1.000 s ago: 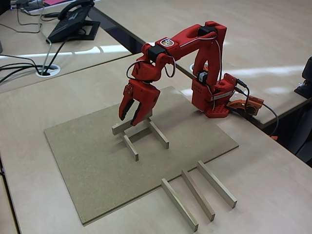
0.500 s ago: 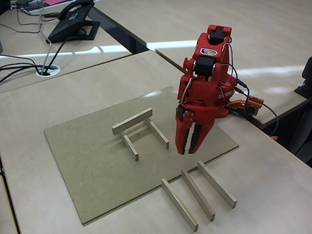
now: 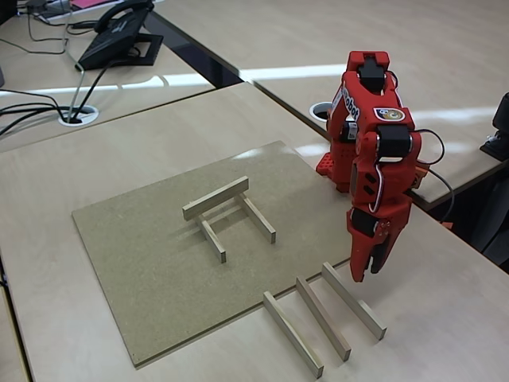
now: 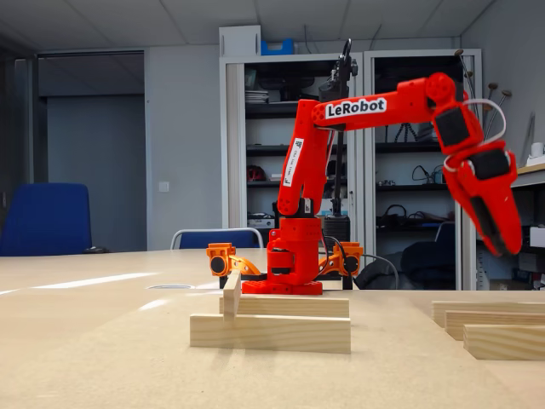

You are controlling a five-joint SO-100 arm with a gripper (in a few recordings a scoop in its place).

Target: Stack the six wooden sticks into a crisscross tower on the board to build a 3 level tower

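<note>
Three wooden sticks form the start of the tower on the brown board: two parallel sticks lie flat and one stick rests across their far ends. In the other fixed view the tower sits low in the foreground. Three more sticks lie side by side on the pale desk beyond the board's right corner, and they show at the right edge in the other fixed view. My red gripper hangs fingertips down just above the rightmost loose stick. Its jaws are partly open and hold nothing. The gripper is blurred.
The arm's red base stands at the desk's far edge beside an orange clamp and cables. A desk phone and cords lie on the far left desk. Shelving and chairs stand behind the table.
The gripper has swung from over the stack on the board to the right and now hangs above the loose sticks. Its jaws went from about a quarter open to slightly narrower. The sticks have not moved.
</note>
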